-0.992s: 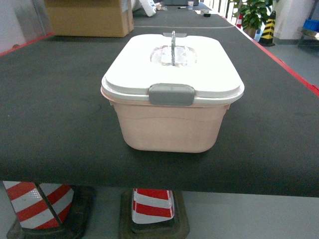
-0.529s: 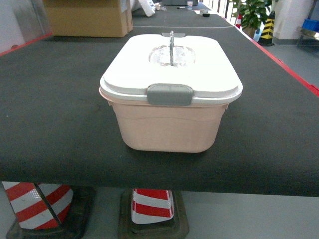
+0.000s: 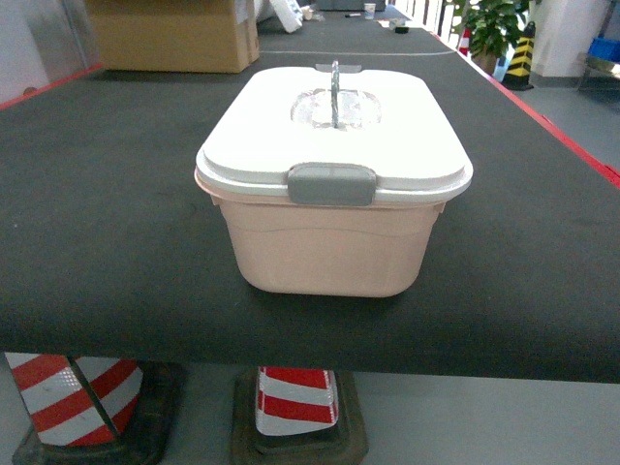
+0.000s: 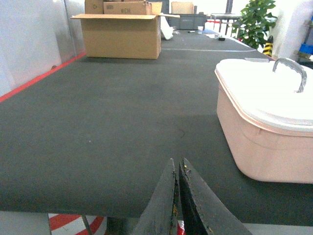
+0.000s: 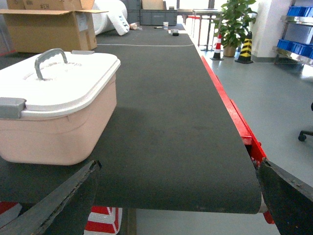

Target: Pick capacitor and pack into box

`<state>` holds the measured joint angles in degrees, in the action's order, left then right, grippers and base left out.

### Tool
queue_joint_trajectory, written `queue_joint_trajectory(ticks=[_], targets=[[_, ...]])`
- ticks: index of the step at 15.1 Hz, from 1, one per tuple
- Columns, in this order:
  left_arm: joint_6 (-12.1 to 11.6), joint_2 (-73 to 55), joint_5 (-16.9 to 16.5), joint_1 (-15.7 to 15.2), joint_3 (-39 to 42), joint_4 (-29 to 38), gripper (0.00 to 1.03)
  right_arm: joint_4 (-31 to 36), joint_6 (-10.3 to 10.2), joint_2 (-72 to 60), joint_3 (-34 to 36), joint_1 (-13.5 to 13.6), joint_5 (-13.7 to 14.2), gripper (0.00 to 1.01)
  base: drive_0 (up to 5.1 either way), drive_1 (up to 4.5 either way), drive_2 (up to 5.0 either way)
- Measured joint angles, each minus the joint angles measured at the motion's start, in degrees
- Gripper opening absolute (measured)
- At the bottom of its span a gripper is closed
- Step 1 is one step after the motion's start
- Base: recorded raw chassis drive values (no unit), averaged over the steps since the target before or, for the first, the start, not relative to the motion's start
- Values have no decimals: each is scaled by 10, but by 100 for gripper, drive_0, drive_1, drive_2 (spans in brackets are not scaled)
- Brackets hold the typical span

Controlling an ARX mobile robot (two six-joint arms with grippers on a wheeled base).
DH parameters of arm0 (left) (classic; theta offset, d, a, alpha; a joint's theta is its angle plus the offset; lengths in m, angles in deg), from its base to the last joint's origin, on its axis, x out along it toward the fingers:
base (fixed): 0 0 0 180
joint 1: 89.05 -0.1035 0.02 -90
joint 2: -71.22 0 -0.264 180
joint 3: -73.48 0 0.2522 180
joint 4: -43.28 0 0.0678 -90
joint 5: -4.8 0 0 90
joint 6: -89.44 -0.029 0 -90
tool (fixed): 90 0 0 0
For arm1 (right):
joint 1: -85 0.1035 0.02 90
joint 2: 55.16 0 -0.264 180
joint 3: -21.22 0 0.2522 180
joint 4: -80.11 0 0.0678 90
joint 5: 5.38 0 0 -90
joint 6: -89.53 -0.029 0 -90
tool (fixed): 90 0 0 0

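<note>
The box (image 3: 329, 254) is a pale peach-pink tub standing near the front edge of the dark table (image 3: 107, 242). Its white lid (image 3: 387, 136) is on, with a grey latch (image 3: 331, 184) facing me and a grey handle (image 3: 335, 87) upright on top. The left wrist view has the box (image 4: 264, 147) at right, and my left gripper (image 4: 177, 164) is shut, empty, at the table's front edge. The right wrist view has the box (image 5: 54, 137) at left, and my right gripper (image 5: 178, 169) stands wide open with nothing in it. No capacitor is in view. Neither gripper appears in the head view.
A brown cardboard carton (image 3: 174, 37) sits at the table's far left. Red-and-white striped cones (image 3: 295, 402) stand under the table's front edge. A red strip (image 5: 230, 107) runs along the right side. A potted plant (image 3: 489, 29) and blue bins (image 5: 298, 12) stand beyond.
The head view shifted very slightly between frames; the box stays in place with its lid on.
</note>
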<state>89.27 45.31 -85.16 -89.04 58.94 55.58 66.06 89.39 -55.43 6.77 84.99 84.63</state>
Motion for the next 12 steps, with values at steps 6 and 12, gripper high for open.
queue_joint_trajectory(ticks=[6, 12], targets=[[0, 90, 0, 0, 0, -91, 2, 0, 0, 0, 0, 0, 0, 98, 0, 0, 0], [0, 151, 0, 0, 0, -152, 2, 0, 0, 0, 0, 0, 0, 98, 0, 0, 0]])
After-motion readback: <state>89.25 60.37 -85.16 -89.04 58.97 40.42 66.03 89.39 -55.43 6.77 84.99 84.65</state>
